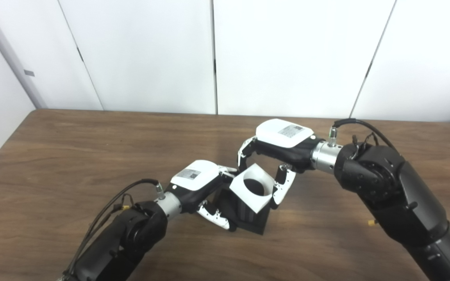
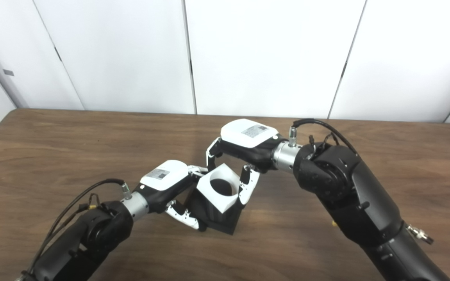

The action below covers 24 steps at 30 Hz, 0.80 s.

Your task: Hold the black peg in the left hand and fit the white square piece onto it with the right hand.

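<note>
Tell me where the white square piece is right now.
Mid-table in both views, the white square piece sits tilted atop the black peg, gripped by the right hand, with the left hand beside it.

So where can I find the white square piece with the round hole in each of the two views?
Left eye view: the white square piece with the round hole sits slightly right of centre, low.
Right eye view: it sits almost exactly at centre, low.
Shared landmark: the black ribbed peg block directly under it, on the brown wooden table.

The square piece [image 1: 253,188] sits atop the peg [image 1: 248,216] mid-table [image 1: 92,156], left hand [image 1: 199,183] left, right hand [image 1: 279,146] behind.
</note>
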Tool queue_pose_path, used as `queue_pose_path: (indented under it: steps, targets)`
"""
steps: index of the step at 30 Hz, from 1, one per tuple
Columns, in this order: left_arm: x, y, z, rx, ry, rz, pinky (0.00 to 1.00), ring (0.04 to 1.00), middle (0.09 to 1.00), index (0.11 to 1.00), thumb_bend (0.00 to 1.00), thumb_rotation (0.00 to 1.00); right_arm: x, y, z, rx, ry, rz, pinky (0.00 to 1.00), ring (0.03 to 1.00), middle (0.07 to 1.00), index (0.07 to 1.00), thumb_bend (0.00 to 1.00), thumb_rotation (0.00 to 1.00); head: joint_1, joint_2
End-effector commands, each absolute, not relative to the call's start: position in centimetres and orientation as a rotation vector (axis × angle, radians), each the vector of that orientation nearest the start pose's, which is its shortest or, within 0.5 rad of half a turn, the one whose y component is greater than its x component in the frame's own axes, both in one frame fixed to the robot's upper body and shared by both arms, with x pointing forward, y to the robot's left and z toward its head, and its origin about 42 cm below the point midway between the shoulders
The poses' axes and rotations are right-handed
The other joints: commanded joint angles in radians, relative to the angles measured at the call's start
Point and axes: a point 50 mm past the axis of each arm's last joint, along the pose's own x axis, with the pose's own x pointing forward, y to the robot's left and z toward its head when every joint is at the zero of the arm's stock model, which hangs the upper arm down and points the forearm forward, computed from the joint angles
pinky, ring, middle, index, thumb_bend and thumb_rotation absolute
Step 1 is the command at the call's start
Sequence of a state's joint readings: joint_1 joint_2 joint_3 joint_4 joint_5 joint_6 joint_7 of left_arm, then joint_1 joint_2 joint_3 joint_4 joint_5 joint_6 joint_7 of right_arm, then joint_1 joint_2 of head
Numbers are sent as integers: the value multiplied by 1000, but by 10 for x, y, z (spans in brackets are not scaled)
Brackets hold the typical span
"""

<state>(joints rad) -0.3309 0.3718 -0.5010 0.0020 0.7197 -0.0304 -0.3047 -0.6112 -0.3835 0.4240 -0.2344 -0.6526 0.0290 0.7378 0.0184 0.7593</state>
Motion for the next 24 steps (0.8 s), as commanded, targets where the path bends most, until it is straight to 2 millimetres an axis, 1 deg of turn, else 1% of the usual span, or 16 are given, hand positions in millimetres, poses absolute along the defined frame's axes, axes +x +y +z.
queue_pose_path:
  steps: [1,8,16,24]
  targets:
    - [340,166,137,1255,-218,-776,823,879,879,490,523,70,381,-140,312,-1351,-544,822,665,738,718,476,524,131,1,2]
    - [340,165,138,1258,-218,-773,826,881,880,490,523,70,386,-140,307,-1364,-535,826,660,732,718,476,524,131,6,5]
    - [341,165,140,1253,-216,-772,825,875,879,490,523,69,385,-136,304,-1354,-536,835,660,730,721,477,524,132,6,6]
    - [341,165,141,1260,-209,-776,826,878,881,491,523,70,378,-124,302,-1351,-558,870,674,736,725,477,523,134,5,8]
